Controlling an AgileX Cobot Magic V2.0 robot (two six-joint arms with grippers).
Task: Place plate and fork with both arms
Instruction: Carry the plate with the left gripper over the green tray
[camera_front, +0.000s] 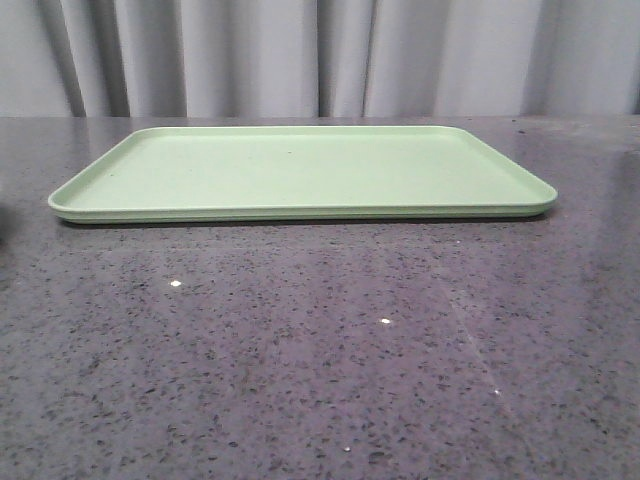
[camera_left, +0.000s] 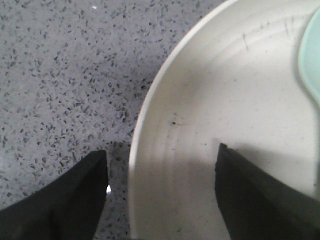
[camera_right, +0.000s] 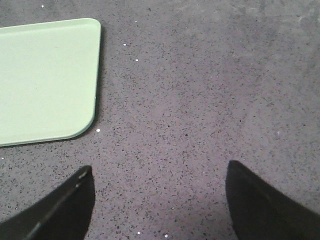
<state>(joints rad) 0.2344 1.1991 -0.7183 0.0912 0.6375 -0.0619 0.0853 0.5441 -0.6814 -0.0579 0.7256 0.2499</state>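
Observation:
The pale cream plate (camera_left: 225, 115) shows only in the left wrist view, lying on the speckled grey table. My left gripper (camera_left: 162, 155) is open and straddles the plate's rim: one finger (camera_left: 75, 195) is over the table outside the rim, the other (camera_left: 255, 195) over the plate's inside. A pale blue-green object (camera_left: 311, 55), partly cut off by the frame edge, lies on the plate. My right gripper (camera_right: 157, 172) is open and empty above bare table, beside a corner of the green tray (camera_right: 45, 80). The yellow fork is out of view. No gripper shows in the front view.
The rectangular light green tray (camera_front: 300, 170) lies flat at the middle back of the dark speckled table (camera_front: 320, 350), with nothing on it. Grey curtains hang behind the table.

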